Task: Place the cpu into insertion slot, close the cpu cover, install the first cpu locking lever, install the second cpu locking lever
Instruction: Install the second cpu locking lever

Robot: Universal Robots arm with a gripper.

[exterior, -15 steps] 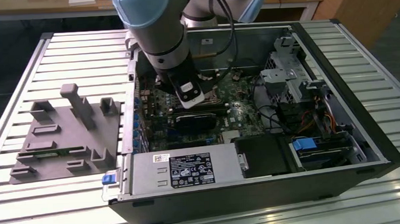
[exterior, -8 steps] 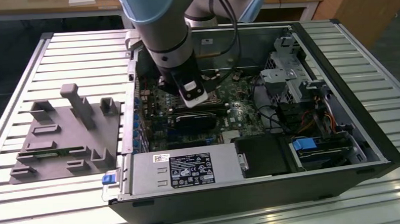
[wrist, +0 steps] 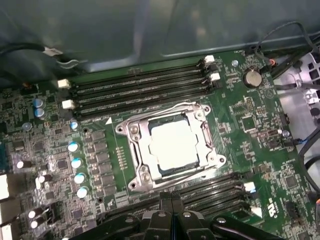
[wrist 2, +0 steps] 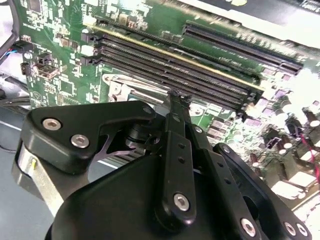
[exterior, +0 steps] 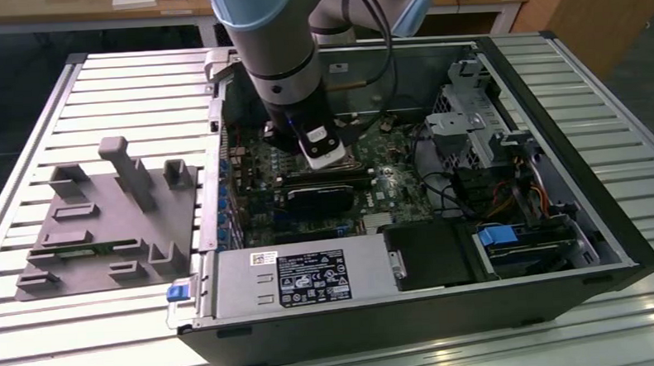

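In the first wrist view we see the silvery square cpu (wrist: 175,145) seated in the black-framed insertion slot (wrist: 131,161), metal cpu cover (wrist: 200,111) closed over it, black gripper (wrist: 171,196) fingers together just beside, in the exterior view the arm hides the slot.

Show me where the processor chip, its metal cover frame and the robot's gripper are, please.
cpu (wrist: 175,145), first wrist view: middle of its silvery top.
cpu cover (wrist: 131,131), first wrist view: corner of the metal frame around the chip.
gripper (wrist: 171,196), first wrist view: tips of its black fingers, beside the socket.
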